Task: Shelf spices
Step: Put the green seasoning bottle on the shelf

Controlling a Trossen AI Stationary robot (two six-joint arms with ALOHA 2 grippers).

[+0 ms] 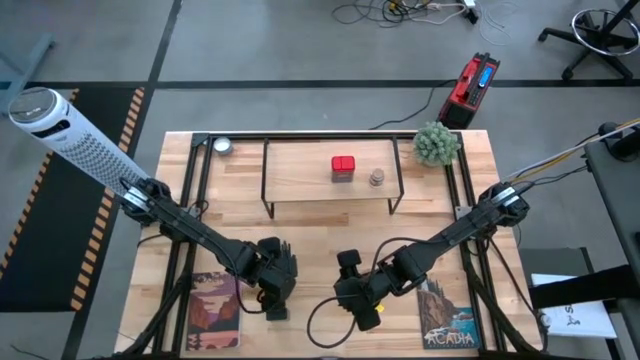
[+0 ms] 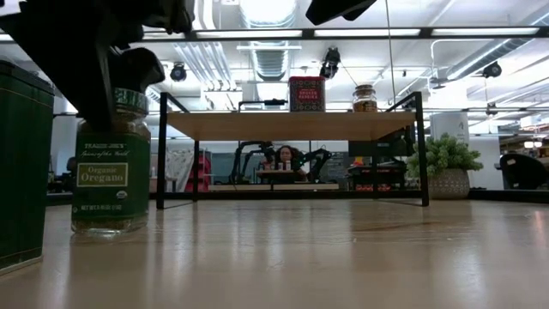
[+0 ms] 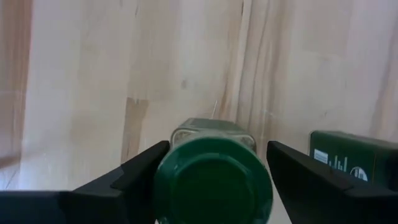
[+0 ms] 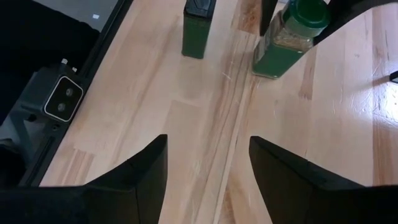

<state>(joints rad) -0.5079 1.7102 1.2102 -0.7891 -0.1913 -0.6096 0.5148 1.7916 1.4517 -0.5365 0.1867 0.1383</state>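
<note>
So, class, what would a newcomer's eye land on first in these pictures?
Probably the green-capped bottle near the table's front left, with the left end effector open around its cap, fingers on either side. Next, the red square tin and tiny round jar already on the shelf at the back.

Your left gripper (image 3: pixel 214 180) straddles the oregano bottle (image 2: pixel 110 167), with the dark green tin (image 2: pixel 21 167) crowding just beside it. Ahead, bare table (image 1: pixel 330 235) lies open to the shelf (image 1: pixel 300 172), whose board is free left of the red tin (image 1: pixel 343 168).
</note>
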